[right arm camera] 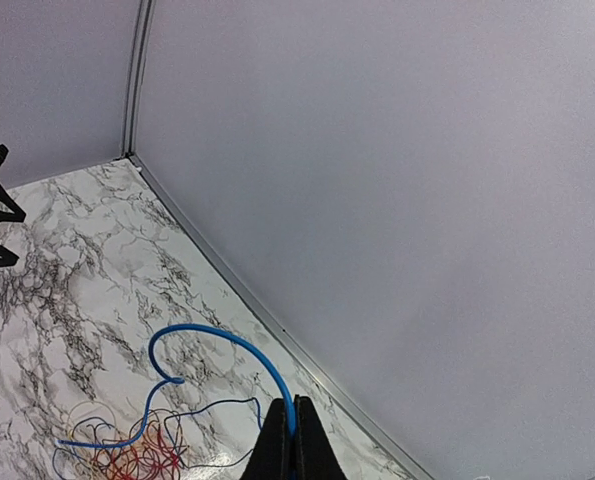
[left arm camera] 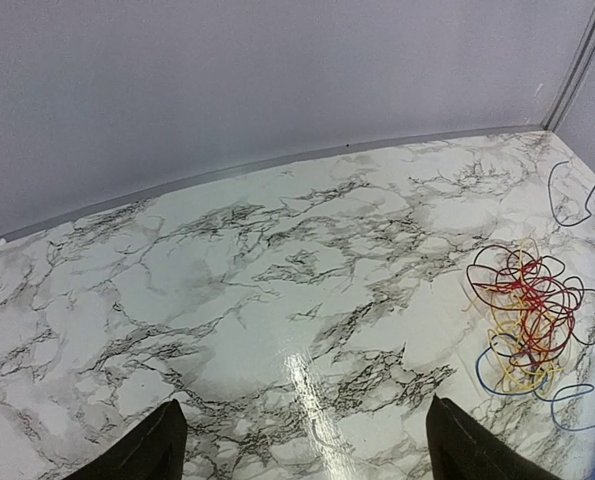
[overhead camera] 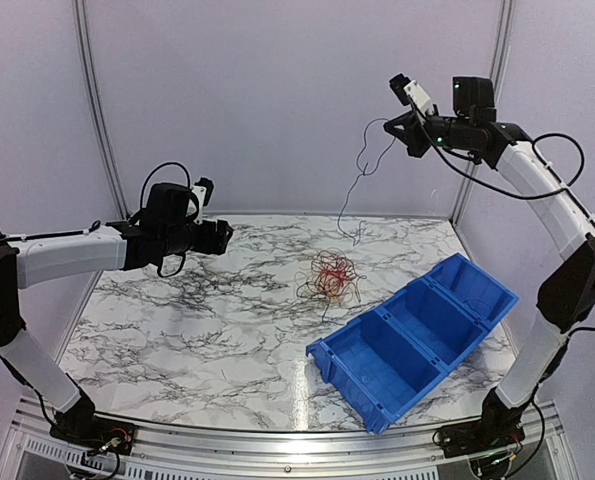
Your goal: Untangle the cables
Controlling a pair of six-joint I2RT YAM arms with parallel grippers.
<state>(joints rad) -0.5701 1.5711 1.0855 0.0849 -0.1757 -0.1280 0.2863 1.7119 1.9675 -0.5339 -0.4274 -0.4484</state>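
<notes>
The tangle of cables [overhead camera: 329, 278] lies on the marble table: thin red, orange and yellow loops with dark blue strands, also in the left wrist view [left arm camera: 525, 320] and the right wrist view [right arm camera: 127, 455]. My right gripper [overhead camera: 402, 128] is raised high at the back right. Its jaws [right arm camera: 294, 408] are shut on one blue cable [right arm camera: 227, 342]. That blue cable [overhead camera: 357, 190] hangs down from it with its lower end free in the air, and shows at the right edge of the left wrist view [left arm camera: 577, 195]. My left gripper [overhead camera: 222, 235] hovers left of the tangle, open and empty [left arm camera: 304, 405].
A blue bin [overhead camera: 417, 335] with three compartments stands at an angle at the near right, just in front of the tangle. Grey walls close off the back and sides of the table [overhead camera: 177, 320].
</notes>
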